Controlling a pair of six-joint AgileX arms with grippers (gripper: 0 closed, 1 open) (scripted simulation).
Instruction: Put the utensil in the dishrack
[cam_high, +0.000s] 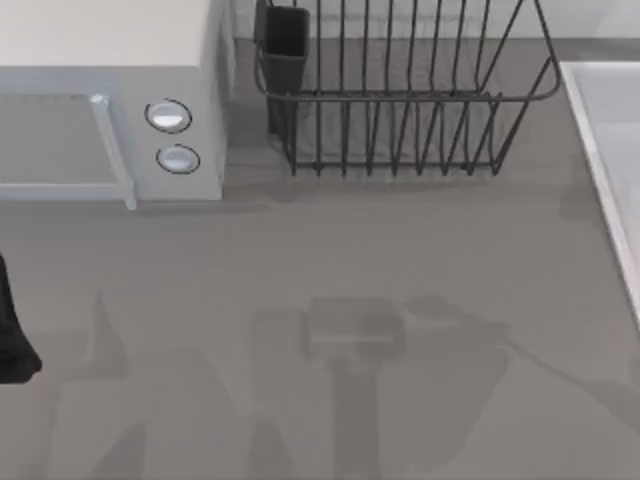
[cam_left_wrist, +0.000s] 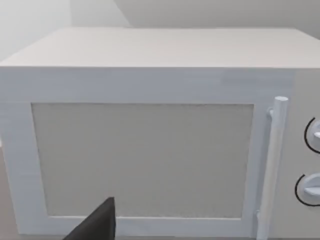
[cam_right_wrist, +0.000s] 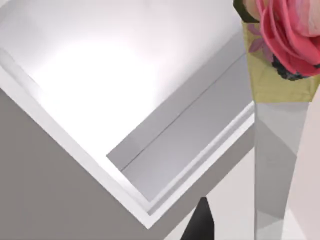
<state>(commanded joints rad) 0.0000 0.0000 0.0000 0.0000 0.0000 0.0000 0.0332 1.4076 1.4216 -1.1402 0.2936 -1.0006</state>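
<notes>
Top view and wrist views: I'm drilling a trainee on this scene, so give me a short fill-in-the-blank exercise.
1. The microwave has ____ round knobs.
2. The dishrack is built of thin dark ____.
3. The dark cutlery cup sits at the dishrack's ____ corner in the top view.

Missing: two; bars; left

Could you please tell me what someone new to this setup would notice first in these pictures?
Probably the dark wire dishrack at the table's back, right of centre in the top view, with its cutlery cup at the left corner. Beside it on the left stands the pale grey microwave with two round knobs. In the right wrist view, a pink flower stands out by a white sink-like basin.
</notes>
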